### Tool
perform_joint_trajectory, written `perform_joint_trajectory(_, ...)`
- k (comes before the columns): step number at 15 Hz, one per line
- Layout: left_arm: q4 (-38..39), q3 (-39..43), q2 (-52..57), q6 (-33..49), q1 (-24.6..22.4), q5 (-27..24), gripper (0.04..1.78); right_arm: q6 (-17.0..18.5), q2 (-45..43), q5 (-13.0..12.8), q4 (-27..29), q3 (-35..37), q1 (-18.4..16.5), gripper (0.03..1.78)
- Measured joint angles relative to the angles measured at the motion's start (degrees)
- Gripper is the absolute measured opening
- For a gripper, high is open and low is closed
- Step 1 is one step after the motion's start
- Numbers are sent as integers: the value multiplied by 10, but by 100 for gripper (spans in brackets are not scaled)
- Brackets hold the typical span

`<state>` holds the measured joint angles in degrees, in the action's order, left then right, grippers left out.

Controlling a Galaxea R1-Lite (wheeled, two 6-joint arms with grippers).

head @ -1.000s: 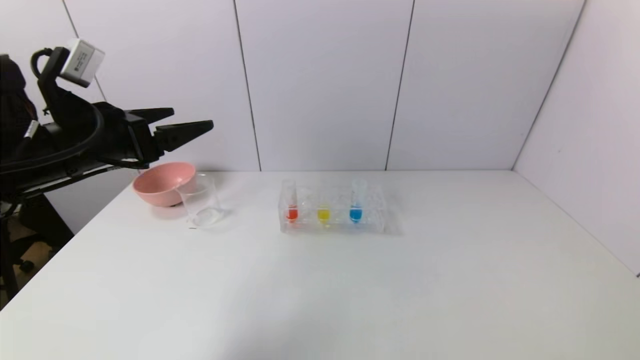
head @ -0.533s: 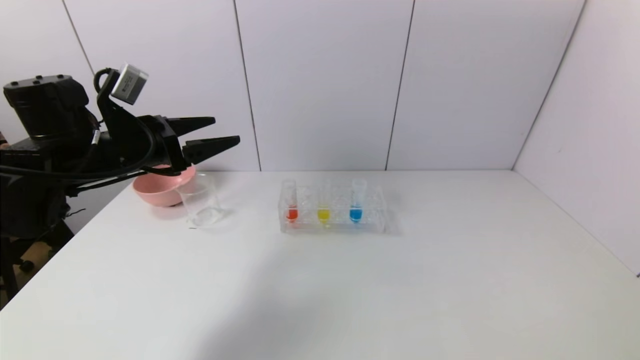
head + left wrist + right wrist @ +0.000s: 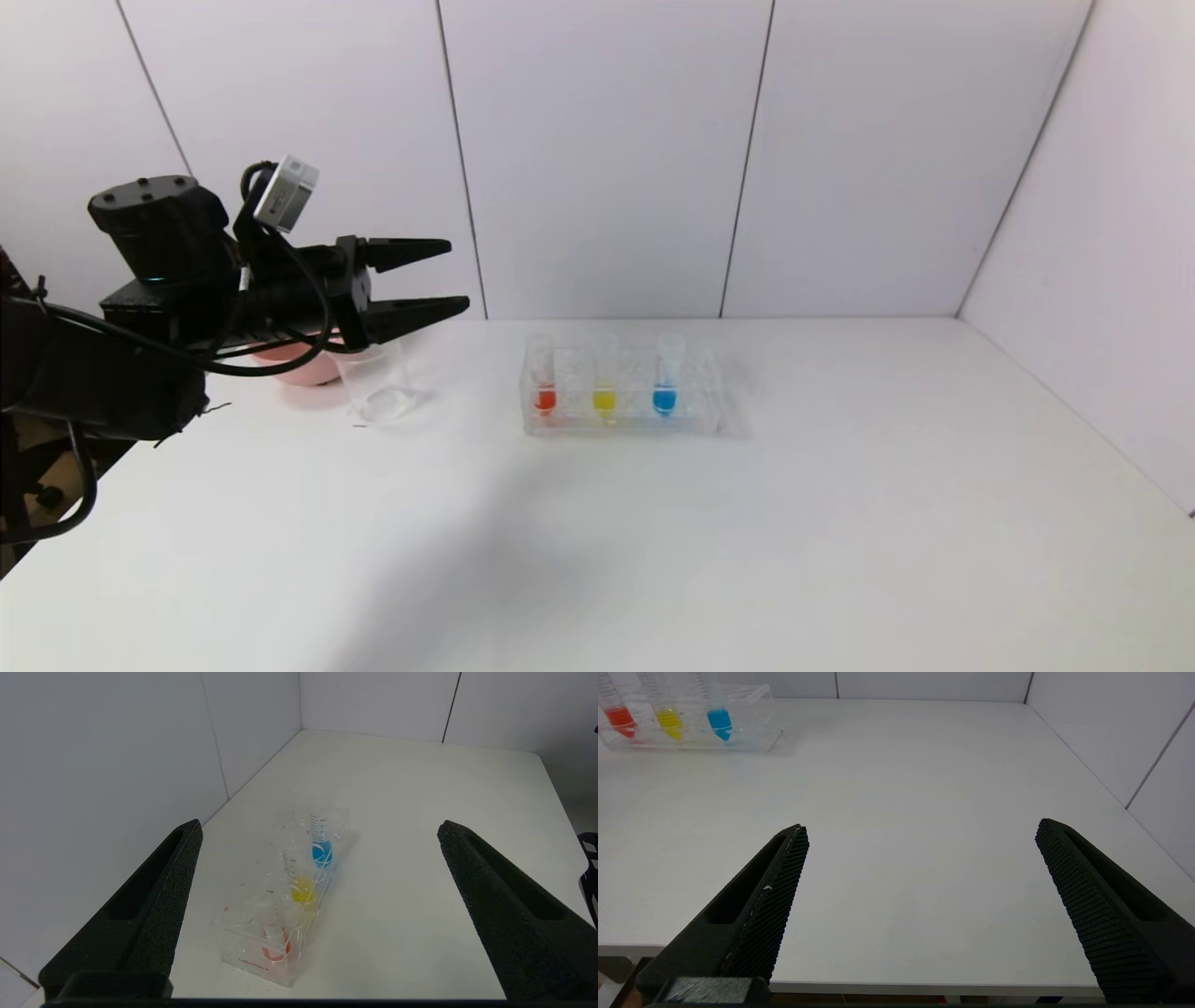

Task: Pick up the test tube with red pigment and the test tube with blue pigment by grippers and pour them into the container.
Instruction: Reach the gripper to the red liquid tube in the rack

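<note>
left pincer advanced toward rack | wide open, empty | right pincer open

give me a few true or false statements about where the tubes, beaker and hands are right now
1. The red test tube stands in the clear rack. True.
2. The left hand is shut on the blue test tube. False: it is open, above the beaker, holding nothing.
3. The yellow tube stands between the red and blue ones. True.
4. The beaker holds blue liquid. False: it looks empty.
5. The right hand is open, away from the rack. True.
</note>
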<state>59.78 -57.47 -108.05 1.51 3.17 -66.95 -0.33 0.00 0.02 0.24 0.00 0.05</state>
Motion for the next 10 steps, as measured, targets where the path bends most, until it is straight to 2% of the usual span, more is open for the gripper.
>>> perform_joint_trajectory(3, 12, -13, -33, -1, 4, -23, 176, 0, 0, 0, 0, 0, 0, 177)
perform_joint_trajectory(10, 49, -62, -114, 2, 40, -25, 176, 0, 0, 0, 0, 0, 0, 177)
